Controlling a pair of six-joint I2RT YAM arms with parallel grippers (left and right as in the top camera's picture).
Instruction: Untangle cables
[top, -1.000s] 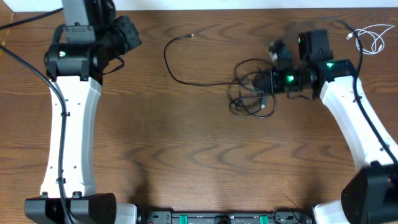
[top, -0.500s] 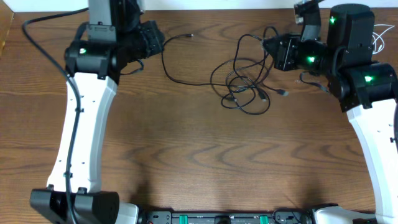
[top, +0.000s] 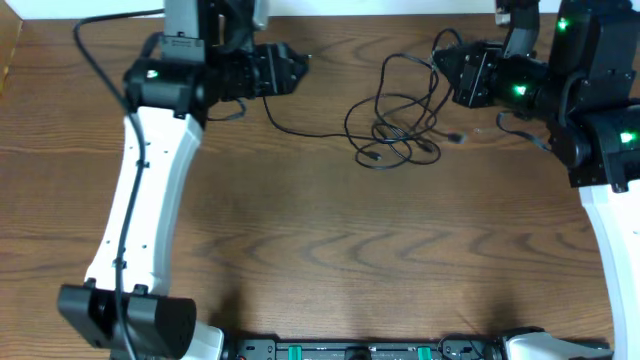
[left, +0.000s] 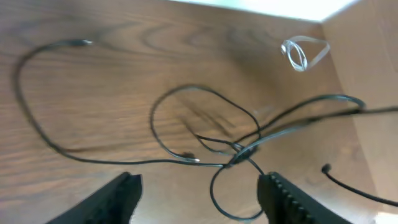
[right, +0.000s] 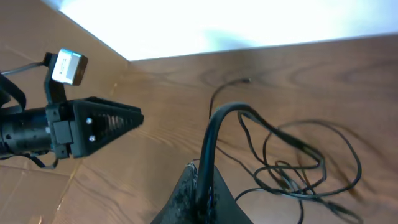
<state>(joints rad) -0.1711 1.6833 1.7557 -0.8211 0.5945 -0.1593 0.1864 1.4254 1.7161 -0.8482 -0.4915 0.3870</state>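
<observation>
Thin, glossy black cables (top: 395, 125) lie in loose, overlapping loops on the brown wood-grain table (top: 320, 250), near the far edge and right of its middle. One long strand trails left along that edge. A short white cable (left: 301, 53) is coiled by the far right corner. Half a second ago the left gripper (left: 199, 186) sat further left. It has slid along the far edge towards the tangle, arm stretched forward, its ridged fingers spread wide with nothing between them. The right gripper (right: 200, 183) is raised above the table near the far edge and pinches one black strand, which arches up out of the loops; the tangle has barely shifted
</observation>
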